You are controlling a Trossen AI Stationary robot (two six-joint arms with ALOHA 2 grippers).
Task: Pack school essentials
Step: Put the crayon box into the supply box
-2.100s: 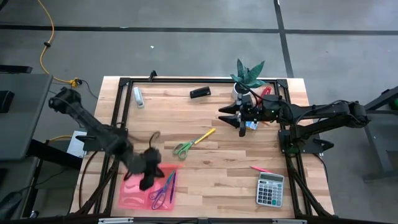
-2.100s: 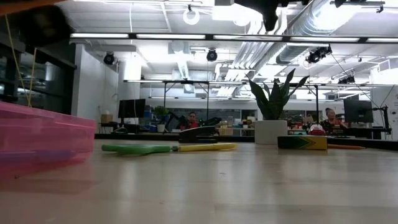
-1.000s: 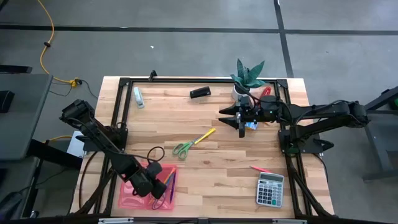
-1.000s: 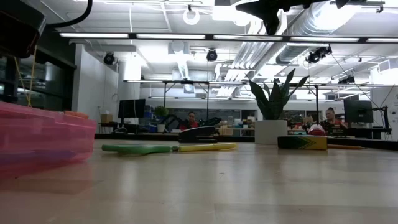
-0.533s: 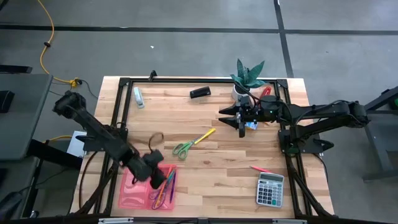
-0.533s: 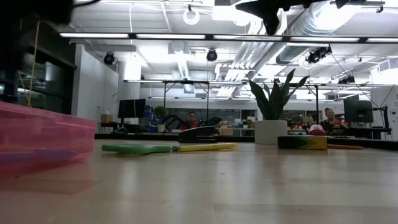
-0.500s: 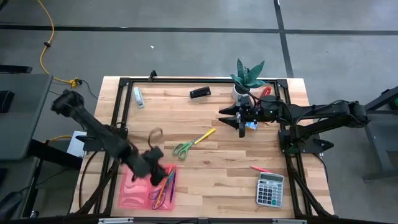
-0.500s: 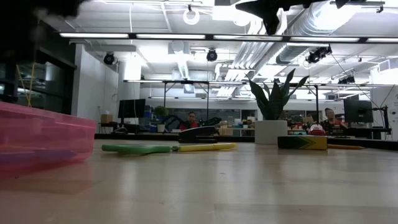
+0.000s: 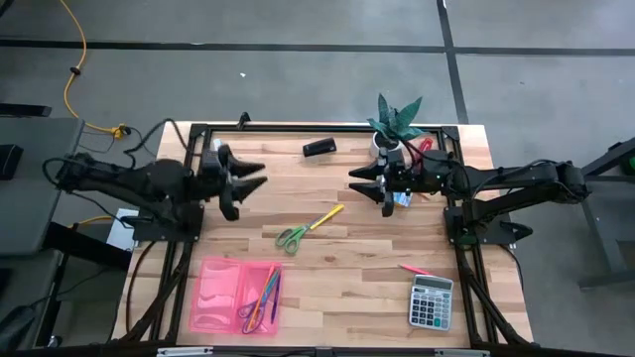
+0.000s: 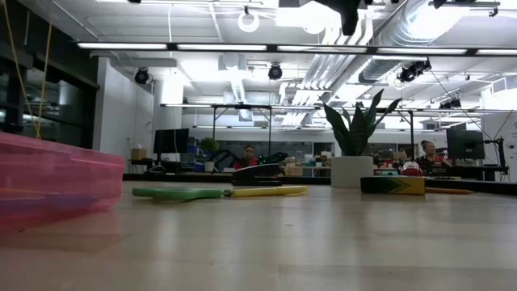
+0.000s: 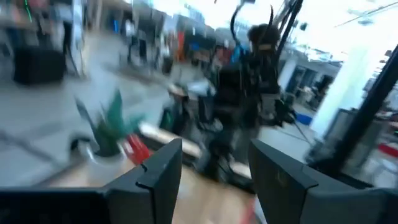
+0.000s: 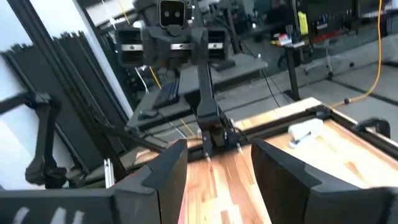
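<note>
A pink tray (image 9: 226, 309) at the near left holds purple-handled scissors (image 9: 256, 313) and thin pencils (image 9: 266, 290). Green-handled scissors (image 9: 292, 236) and a yellow pencil (image 9: 328, 214) lie flat on the table's middle, seen also in the low view as scissors (image 10: 178, 192) and pencil (image 10: 271, 191). A red pencil (image 9: 415, 269) lies near the calculator. A small green-blue box (image 9: 402, 199) sits under my right arm. My left gripper (image 9: 260, 176) hangs open and level above the far left. My right gripper (image 9: 351, 184) hangs open above the far right, facing it.
A grey calculator (image 9: 432, 301) lies at the near right. A potted plant (image 9: 397, 121), a red object (image 9: 425, 146), a black oblong thing (image 9: 318, 147) and a white thing (image 9: 220, 155) stand along the far edge. Bare wood lies between the tray and the calculator.
My left gripper has risen from over the pink tray and swung toward the table's far left, turning from pointing down to pointing level at the right arm. An orange pencil lies in the tray where there was none. My right arm has kept still.
</note>
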